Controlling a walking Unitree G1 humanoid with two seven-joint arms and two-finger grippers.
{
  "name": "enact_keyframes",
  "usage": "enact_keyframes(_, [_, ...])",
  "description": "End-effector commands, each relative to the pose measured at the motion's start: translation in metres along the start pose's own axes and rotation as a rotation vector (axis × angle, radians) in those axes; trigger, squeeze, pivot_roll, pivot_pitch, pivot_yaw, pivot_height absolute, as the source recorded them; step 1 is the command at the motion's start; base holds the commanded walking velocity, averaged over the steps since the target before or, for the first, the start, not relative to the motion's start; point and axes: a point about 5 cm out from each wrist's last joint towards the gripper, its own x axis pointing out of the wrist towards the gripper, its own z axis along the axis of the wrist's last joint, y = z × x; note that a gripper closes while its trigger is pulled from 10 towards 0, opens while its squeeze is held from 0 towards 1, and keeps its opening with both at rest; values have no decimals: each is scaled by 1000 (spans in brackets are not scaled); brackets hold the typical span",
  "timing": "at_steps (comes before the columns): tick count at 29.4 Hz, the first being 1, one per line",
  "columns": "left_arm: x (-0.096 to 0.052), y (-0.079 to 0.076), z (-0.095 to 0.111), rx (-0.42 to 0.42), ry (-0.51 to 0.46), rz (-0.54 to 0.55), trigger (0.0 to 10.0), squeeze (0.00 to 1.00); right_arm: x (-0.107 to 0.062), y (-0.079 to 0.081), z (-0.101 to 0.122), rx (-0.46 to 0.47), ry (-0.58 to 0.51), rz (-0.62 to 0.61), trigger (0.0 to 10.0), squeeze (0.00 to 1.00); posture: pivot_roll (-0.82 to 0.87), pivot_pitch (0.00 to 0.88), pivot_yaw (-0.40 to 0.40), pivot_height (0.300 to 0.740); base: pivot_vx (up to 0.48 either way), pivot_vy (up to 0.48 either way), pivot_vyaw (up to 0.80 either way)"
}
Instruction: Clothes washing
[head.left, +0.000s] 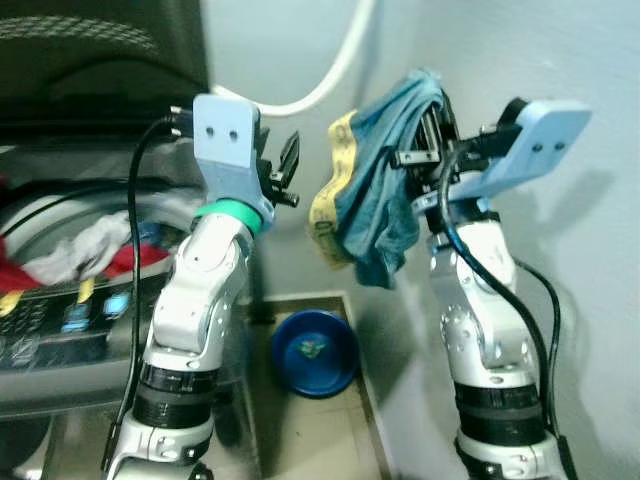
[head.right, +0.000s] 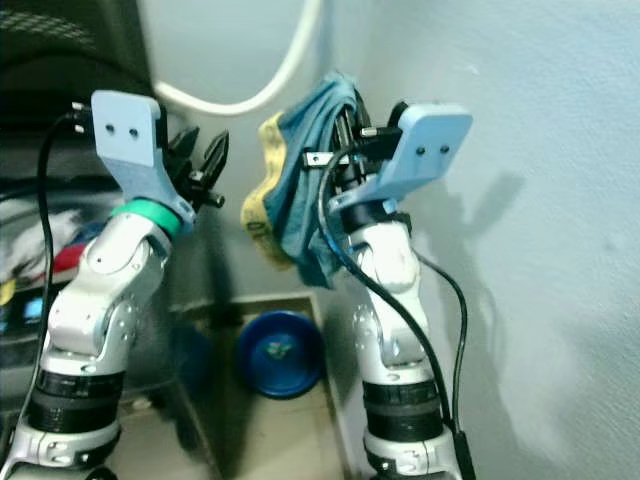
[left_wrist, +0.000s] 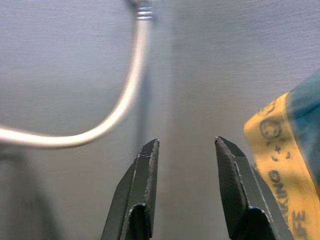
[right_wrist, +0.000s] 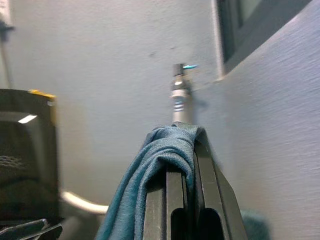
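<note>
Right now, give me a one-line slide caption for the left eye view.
Right gripper holds up teal underwear beside the open left gripper, washing machine at left.

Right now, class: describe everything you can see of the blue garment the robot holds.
The blue garment is soft teal knit fabric with a yellow printed waistband. It hangs limp and crumpled, draped over the right gripper, whose shut fingers pinch it, raised near the wall. The open left gripper is beside it, apart.
</note>
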Motion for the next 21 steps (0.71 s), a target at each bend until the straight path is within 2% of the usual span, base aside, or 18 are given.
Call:
enact_keyframes(1, [-1,2,-2,-10,15,13,10000,0,-2,3,-5,-8,18,12,10000,0,114,30,13,740,0,244,0])
enact_keyframes(13, [-2,3,-2,-9,15,16,10000,0,-3,3,-8,-14,34,11,10000,0,113,32,13,740,0,480,0])
enact_keyframes(16, [-2,3,-3,-8,16,16,10000,0,-3,3,-8,-17,35,10,10000,0,113,33,13,740,0,320,0])
enact_keyframes(21, [-2,3,-4,-6,27,16,10000,0,-4,2,-10,-20,39,9,10000,0,114,34,14,740,0,74,0])
